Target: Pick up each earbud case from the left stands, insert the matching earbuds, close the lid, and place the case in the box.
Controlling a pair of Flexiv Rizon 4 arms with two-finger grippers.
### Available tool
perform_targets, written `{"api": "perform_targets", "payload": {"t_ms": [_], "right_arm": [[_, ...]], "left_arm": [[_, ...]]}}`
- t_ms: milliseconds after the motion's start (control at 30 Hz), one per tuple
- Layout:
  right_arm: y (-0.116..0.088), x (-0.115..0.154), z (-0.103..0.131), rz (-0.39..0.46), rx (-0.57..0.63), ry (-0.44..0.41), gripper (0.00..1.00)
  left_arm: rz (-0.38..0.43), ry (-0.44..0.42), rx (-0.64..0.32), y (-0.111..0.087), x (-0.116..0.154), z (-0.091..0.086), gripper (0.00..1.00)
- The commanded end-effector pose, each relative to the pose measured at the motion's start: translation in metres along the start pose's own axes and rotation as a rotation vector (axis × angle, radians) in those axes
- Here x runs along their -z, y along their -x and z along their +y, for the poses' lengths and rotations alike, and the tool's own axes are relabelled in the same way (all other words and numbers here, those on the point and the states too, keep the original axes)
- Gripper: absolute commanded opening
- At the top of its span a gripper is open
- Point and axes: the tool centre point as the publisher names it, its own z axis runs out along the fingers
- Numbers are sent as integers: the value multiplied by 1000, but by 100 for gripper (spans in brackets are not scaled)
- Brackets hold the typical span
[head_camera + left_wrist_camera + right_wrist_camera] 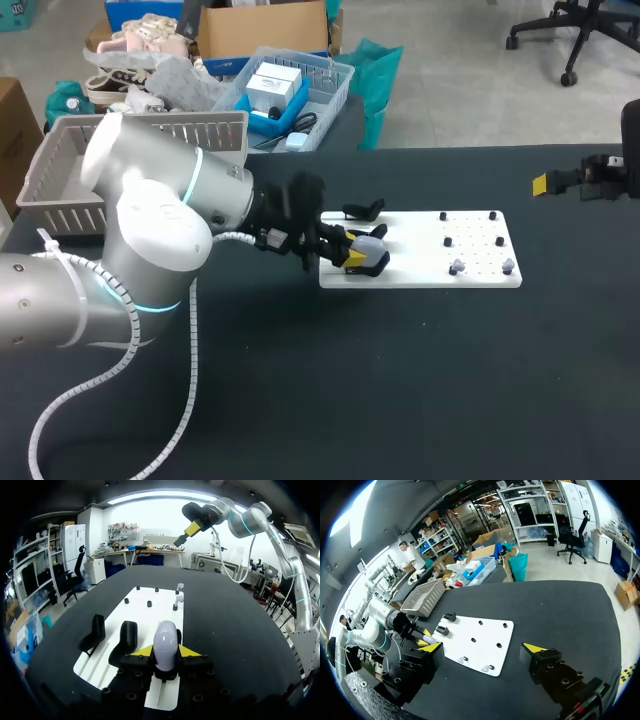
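Observation:
A pale grey earbud case [165,649] sits between the yellow tips of my left gripper [165,652], which touch it from both sides; the gripper is shut on it. In the head view this case [370,244] is over the left end of the white board [420,272], held by the left gripper [356,252]. Two empty black stands [95,632] [127,637] stand beside it. Two small earbuds [457,266] [507,265] rest on pegs at the board's right end. My right gripper [482,652] hangs open, well to the right of the board [480,639], holding nothing.
A grey slatted basket [60,175] stands at the table's rear left corner, behind my left arm. Small black pegs [471,232] dot the board's right half. Dark table surface [400,380] stretches in front of the board.

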Motion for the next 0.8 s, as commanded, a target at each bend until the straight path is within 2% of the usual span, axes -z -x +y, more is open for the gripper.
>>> {"api": "perform_targets", "payload": {"t_ms": [33,133,433,633,800], "right_arm": [[0,-1,-1,-1,1,3,100],[0,-1,-1,-1,1,3,100],[0,-1,-1,-1,1,3,100],[0,-1,-1,-1,1,3,100],[0,-1,-1,-1,1,3,100]], "left_arm": [[-59,-8,-18,10,26,-8,0],[-114,-6,-61,23,43,-15,0],[-273,-5,-94,60,84,-34,0],[-350,-7,-150,77,94,-49,0],[-379,-23,-194,84,94,-65,0]]}}
